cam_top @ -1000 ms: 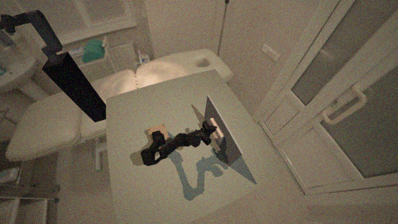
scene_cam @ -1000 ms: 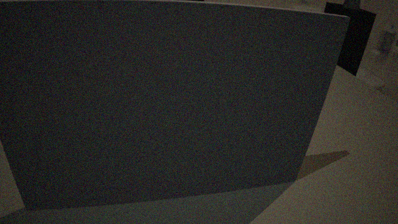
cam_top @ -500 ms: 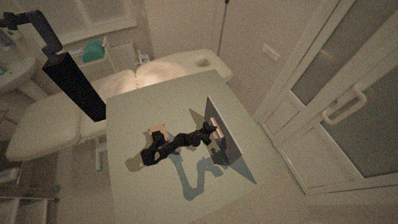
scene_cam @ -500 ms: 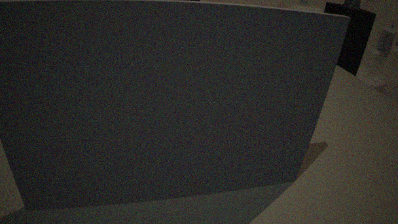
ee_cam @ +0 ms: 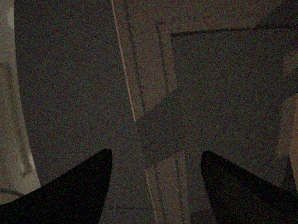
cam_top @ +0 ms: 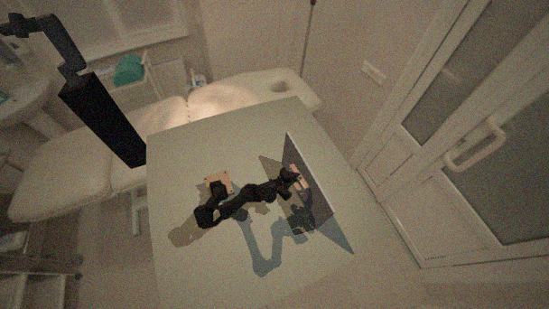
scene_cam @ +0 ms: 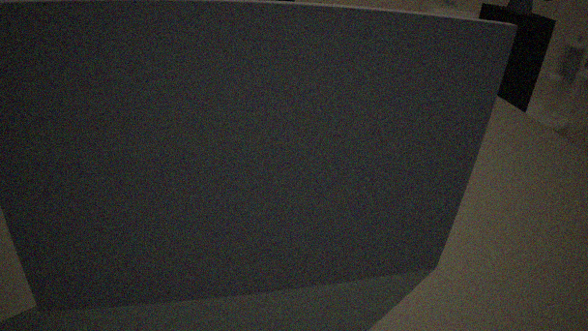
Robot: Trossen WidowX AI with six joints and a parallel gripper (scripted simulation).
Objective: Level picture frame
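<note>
The picture frame (cam_top: 302, 182) shows in the top view as a small pale wooden shape on the near face of the upright dark wall panel (cam_top: 318, 201) (scene_cam: 242, 145) (ee_cam: 65, 75). In the wrist view, a wooden side of the frame (ee_cam: 150, 60) runs slanted from upper left to lower right, with a dark picture area to its right and a shadow band across it. My gripper (ee_cam: 156, 151) is open, its black fingers apart on either side of that slanted side, with visible space at both. The screw and notched strip are hidden. The exterior view shows only the panel's back.
The arm reaches across the pale table (cam_top: 181, 145) from a wooden base plate (cam_top: 227, 185). A large black box (cam_top: 106, 119) on a jointed support hangs beside the table's left edge. A padded couch (cam_top: 59, 181) and a white door (cam_top: 406, 190) stand beyond the table.
</note>
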